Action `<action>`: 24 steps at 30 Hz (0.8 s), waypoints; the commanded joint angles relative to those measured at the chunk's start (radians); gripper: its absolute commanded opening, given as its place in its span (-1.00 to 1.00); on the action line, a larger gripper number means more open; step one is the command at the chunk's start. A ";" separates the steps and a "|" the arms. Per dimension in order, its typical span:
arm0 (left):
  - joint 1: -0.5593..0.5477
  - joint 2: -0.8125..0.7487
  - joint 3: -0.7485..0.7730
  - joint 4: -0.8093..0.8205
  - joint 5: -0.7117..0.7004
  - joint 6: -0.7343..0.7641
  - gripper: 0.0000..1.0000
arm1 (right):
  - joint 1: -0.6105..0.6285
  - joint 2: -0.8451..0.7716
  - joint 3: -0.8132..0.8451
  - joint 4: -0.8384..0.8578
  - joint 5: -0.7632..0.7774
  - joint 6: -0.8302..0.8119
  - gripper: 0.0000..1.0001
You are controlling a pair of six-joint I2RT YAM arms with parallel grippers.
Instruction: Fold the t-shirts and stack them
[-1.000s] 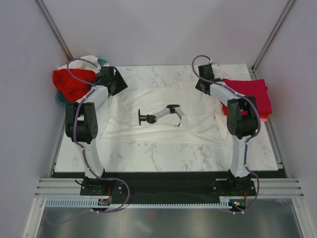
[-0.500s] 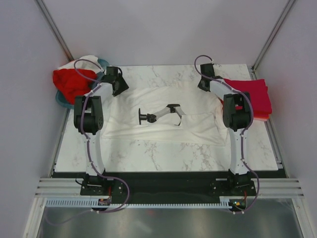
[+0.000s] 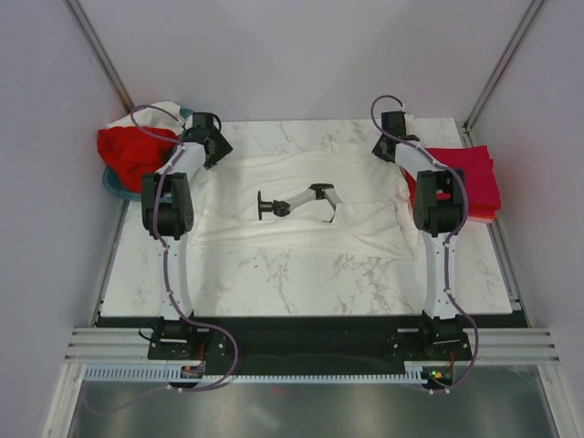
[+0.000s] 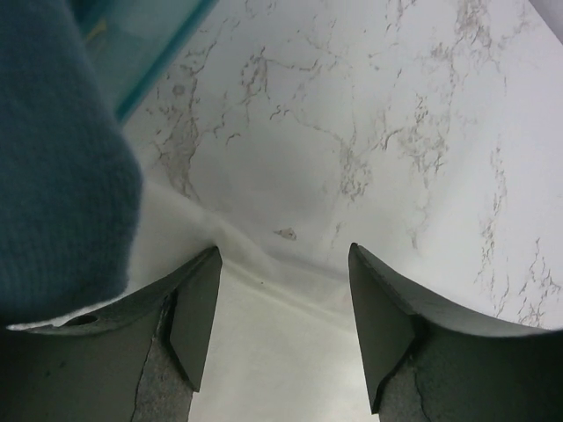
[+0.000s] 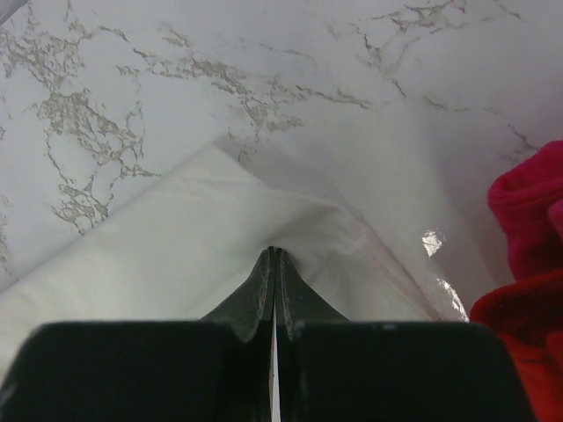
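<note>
A large white t-shirt (image 3: 301, 228) lies spread flat across the marble table, with a dark printed figure (image 3: 297, 203) at its middle. My left gripper (image 3: 208, 146) is at its far left corner. In the left wrist view it (image 4: 281, 251) stands open, with the shirt's edge (image 4: 281, 352) flat under the jaws. My right gripper (image 3: 391, 146) is at the far right corner. Its closed tips (image 5: 275, 251) pinch the white cloth (image 5: 176, 255), which puckers around them. Folded red and crimson t-shirts (image 3: 470, 178) are stacked at the right edge.
A teal basket (image 3: 114, 182) at the far left holds a crumpled red shirt (image 3: 132, 151) and some white cloth (image 3: 160, 111). Its rim (image 4: 149, 44) shows just beyond my left fingers. The red stack (image 5: 528, 264) lies close to the right of my right gripper.
Both arms have stretched towards the back of the table. The white shirt has slid a little that way with them, and its near edge now lies further from the bases.
</note>
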 commanded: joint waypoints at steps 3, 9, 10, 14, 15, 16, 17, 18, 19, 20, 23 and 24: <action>0.013 0.055 0.088 -0.049 -0.023 -0.015 0.37 | -0.023 0.035 0.035 -0.057 -0.034 -0.012 -0.94; -0.042 -0.046 0.094 -0.014 -0.051 0.107 0.55 | -0.021 -0.040 0.041 -0.048 -0.087 -0.036 -0.42; -0.049 -0.065 0.089 -0.011 -0.063 0.120 0.60 | -0.021 -0.063 0.043 -0.046 -0.090 -0.039 -0.39; -0.082 -0.167 0.057 0.005 -0.118 0.180 0.67 | -0.004 -0.132 0.029 -0.046 -0.084 -0.062 -0.28; -0.086 -0.207 0.051 0.003 -0.118 0.185 0.68 | -0.003 -0.160 0.018 -0.046 -0.084 -0.070 -0.25; -0.088 -0.229 0.042 0.003 -0.112 0.187 0.70 | 0.000 -0.175 0.010 -0.043 -0.086 -0.074 -0.17; -0.088 -0.250 0.013 0.003 -0.104 0.188 0.70 | 0.009 -0.190 0.001 -0.044 -0.080 -0.079 -0.14; -0.089 -0.279 -0.004 0.003 -0.094 0.185 0.70 | 0.014 -0.209 -0.025 -0.044 -0.077 -0.082 -0.12; -0.089 -0.331 -0.027 0.005 -0.086 0.187 0.69 | 0.022 -0.248 -0.042 -0.041 -0.074 -0.094 -0.08; -0.091 -0.363 -0.077 0.003 -0.080 0.193 0.68 | 0.039 -0.270 -0.062 -0.038 -0.061 -0.102 -0.07; -0.092 -0.479 -0.215 0.008 -0.069 0.190 0.65 | 0.086 -0.383 -0.196 -0.014 -0.055 -0.101 -0.07; -0.092 -0.505 -0.255 0.014 -0.062 0.187 0.63 | 0.100 -0.416 -0.294 -0.003 -0.054 -0.096 -0.07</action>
